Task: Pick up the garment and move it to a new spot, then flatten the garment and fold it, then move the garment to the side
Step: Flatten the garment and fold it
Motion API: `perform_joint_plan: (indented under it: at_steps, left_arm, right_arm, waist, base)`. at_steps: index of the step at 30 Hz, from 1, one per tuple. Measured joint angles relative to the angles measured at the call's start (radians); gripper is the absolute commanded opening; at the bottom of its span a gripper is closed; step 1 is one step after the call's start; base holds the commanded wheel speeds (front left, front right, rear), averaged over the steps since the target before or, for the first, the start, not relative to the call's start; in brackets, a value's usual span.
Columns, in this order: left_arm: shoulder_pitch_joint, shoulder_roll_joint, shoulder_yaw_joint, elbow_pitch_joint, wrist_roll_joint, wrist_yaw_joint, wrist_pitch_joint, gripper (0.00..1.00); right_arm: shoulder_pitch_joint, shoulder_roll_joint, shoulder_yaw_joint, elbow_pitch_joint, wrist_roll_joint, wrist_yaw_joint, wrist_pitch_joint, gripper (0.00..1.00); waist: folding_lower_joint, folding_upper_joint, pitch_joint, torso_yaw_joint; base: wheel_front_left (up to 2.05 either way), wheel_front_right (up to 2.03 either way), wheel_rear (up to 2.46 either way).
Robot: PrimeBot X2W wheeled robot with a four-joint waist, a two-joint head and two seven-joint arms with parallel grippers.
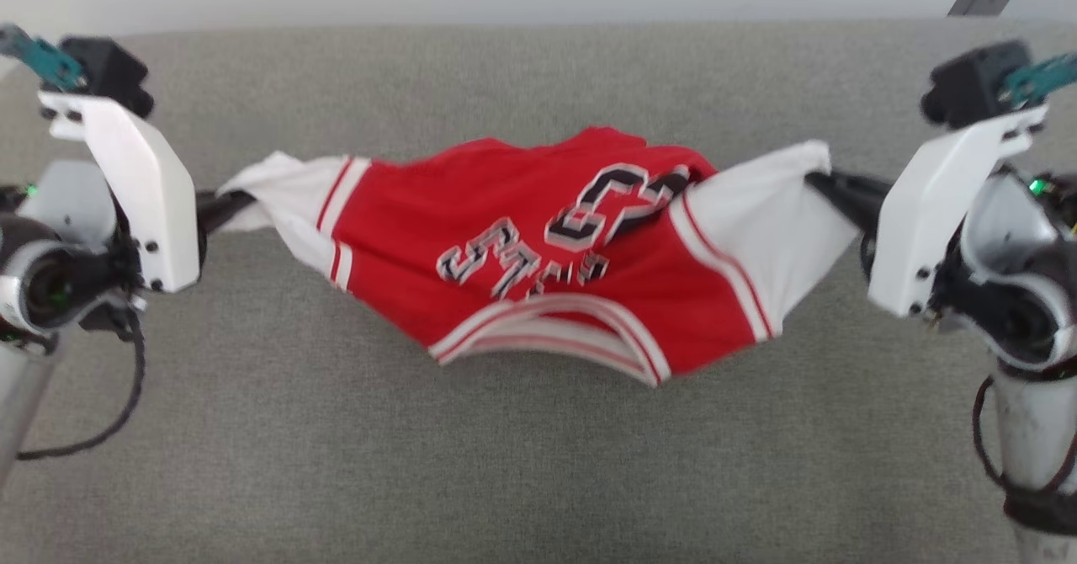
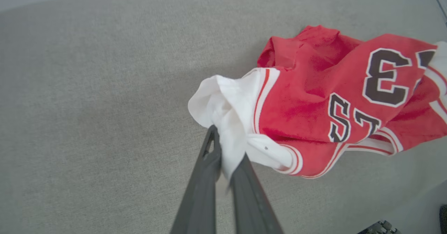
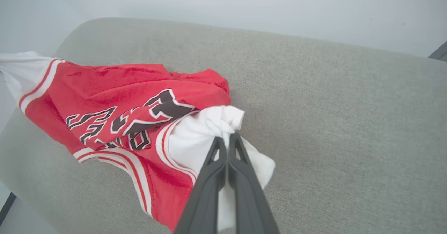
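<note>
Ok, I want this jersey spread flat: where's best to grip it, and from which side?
By the white sleeve ends, each from its own outer side, as the left gripper and right gripper hold the garment now: the sleeves are its widest points, so the red body spans between them.

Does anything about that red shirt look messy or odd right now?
Yes. The garment is not flat: it sags bunched between the left tool and right tool, each pinching a white sleeve, and the chest lettering is creased. No tear or stain shows.
</note>
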Motion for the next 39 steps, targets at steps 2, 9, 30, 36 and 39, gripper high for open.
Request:
perform_joint_plan:
  at_steps: [2, 9, 30, 36, 39]
  left_arm:
    - [-0.015, 0.012, 0.012, -0.035, -0.005, 0.021, 0.02, 0.0]
    - [-0.075, 0.053, 0.057, -0.112, -0.007, 0.082, 0.048, 0.0]
    - [-0.235, 0.072, 0.101, -0.111, 0.02, 0.098, 0.037, 0.0]
    - [-0.29, 0.036, 0.087, -0.043, 0.072, 0.032, -0.055, 0.0]
    - [-0.364, -0.003, 0.08, 0.029, 0.116, -0.016, -0.141, 0.0]
  right_arm:
    - [-0.028, 0.006, -0.019, -0.004, 0.005, 0.0, 0.004, 0.0]
    - [-0.149, 0.036, -0.087, 0.014, -0.019, 0.0, -0.017, 0.0]
    - [-0.365, 0.146, -0.251, 0.106, -0.191, 0.0, -0.089, 0.0]
    - [-0.427, 0.153, -0.241, 0.172, -0.212, 0.0, -0.218, 0.0]
    - [-0.505, 0.156, -0.218, 0.26, -0.236, 0.0, -0.357, 0.0]
  waist:
    - [0.0, 0.0, -0.023, -0.002]
    - [0.0, 0.0, -0.103, -0.011]
    - [0.0, 0.0, -0.164, -0.016]
    - [0.0001, 0.0, -0.116, -0.013]
    - [0.0, 0.0, -0.067, -0.014]
  base:
    - [0.0, 0.0, 0.0]
    - [0.0, 0.0, 0.0]
    - [0.0, 0.0, 0.0]
    - [0.0, 0.0, 0.0]
    - [0.0, 0.0, 0.0]
